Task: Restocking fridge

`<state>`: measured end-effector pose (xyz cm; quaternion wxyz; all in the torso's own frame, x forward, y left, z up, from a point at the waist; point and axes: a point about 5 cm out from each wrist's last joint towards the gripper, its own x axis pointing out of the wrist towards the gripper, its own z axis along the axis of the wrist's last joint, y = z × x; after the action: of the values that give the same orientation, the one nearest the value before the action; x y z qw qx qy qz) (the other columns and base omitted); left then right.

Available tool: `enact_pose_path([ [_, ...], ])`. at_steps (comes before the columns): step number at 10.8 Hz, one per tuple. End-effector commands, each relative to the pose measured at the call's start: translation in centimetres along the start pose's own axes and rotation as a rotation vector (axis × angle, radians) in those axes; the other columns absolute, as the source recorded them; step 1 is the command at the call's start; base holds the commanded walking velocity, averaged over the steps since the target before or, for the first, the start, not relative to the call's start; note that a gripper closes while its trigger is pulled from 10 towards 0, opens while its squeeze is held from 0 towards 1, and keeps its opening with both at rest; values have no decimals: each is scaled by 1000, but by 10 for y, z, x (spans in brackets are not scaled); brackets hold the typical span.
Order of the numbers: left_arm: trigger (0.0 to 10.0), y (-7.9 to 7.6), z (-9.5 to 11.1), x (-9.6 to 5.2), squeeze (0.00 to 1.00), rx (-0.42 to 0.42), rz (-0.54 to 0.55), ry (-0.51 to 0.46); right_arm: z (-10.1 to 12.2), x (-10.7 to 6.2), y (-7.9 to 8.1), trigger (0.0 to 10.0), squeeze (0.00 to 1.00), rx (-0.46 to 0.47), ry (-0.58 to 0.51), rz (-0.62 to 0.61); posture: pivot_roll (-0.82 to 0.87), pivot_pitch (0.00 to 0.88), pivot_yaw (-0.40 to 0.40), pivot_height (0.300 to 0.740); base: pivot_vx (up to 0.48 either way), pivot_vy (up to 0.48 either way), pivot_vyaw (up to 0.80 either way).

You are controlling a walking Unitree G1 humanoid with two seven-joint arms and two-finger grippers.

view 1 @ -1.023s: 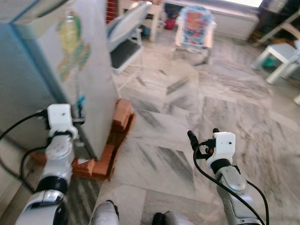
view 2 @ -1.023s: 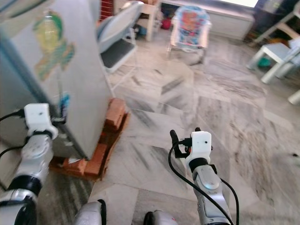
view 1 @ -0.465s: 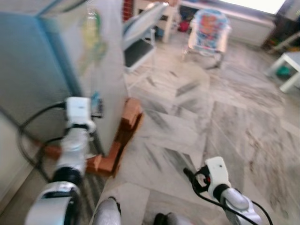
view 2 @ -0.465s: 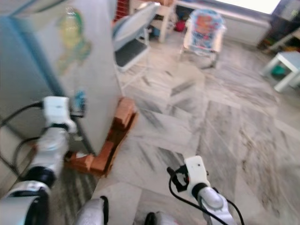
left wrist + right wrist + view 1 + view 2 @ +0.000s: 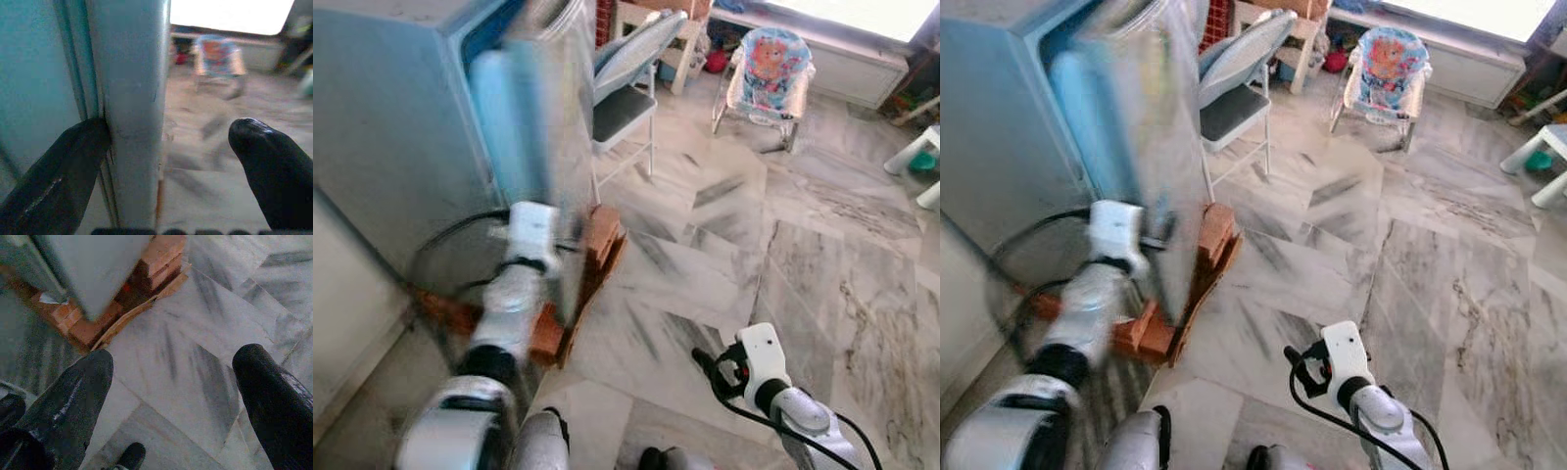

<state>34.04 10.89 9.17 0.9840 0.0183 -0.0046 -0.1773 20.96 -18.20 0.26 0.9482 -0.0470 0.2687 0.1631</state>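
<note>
Grey-veined marble floor (image 5: 822, 264) spreads across the head views, with a folding chair with a grey seat (image 5: 625, 88), a colourful baby bouncer (image 5: 764, 69) and a white low table (image 5: 1547, 162) standing well back. On the robot's left rises a pale blue fridge (image 5: 401, 137), raised on stacked red bricks (image 5: 597, 245) with a cardboard sheet beneath them. Its door (image 5: 1151, 147) stands partly ajar and is smeared by blur, so its edge and anything inside cannot be made out. The left gripper (image 5: 1160, 230) reaches to that door edge at the end of a silver arm, itself blurred. The right gripper (image 5: 710, 364) hangs low over the floor, near the robot's feet, which are cut off at the frame's lower edge.

From the left wrist, the black fingers (image 5: 54, 171) are spread wide: one presses against the inner side of the pale door edge (image 5: 129, 112), the other stands apart from its outer side, so the door sits between them without being clamped.

From the right wrist, the two black fingers (image 5: 73, 396) are wide apart with nothing between them, above marble, the bricks (image 5: 151, 264) and the fridge's lower corner.
</note>
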Motion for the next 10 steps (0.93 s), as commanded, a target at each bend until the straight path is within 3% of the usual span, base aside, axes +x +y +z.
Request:
enact_pose_path([
  [1,10000,-101,54,15,0,-2,-482,-211,-2,2,0,10000,0,-11,30,19,77,90,-82,740,0,0,0],
  [2,10000,-124,57,15,0,12,-571,-218,-2,4,2,10000,0,-10,33,31,71,87,-79,740,0,0,0],
  [3,10000,-117,54,21,0,56,-534,-212,-1,5,4,10000,0,-19,33,38,64,84,-76,740,0,0,0],
  [4,10000,-96,53,28,0,40,-439,-183,-1,4,6,10000,0,-19,34,41,62,85,-75,740,0,0,0],
  [5,10000,-61,52,30,0,64,-317,-165,-4,3,8,10000,0,-27,41,51,67,89,-75,740,0,0,0],
  [6,10000,-34,48,24,0,89,-231,-138,1,4,8,10000,0,-37,-2,47,75,95,-78,740,0,0,0],
  [7,10000,-18,44,18,0,116,-182,-128,14,6,8,10000,0,-22,-85,42,81,97,-79,740,0,0,0],
  [8,10000,8,32,3,0,149,-84,-106,46,8,11,10000,0,14,-257,30,90,104,-78,740,0,0,0],
  [10,10000,32,15,-32,0,145,38,-75,79,8,6,10000,0,4,-408,-55,131,121,-71,740,0,0,0],
])
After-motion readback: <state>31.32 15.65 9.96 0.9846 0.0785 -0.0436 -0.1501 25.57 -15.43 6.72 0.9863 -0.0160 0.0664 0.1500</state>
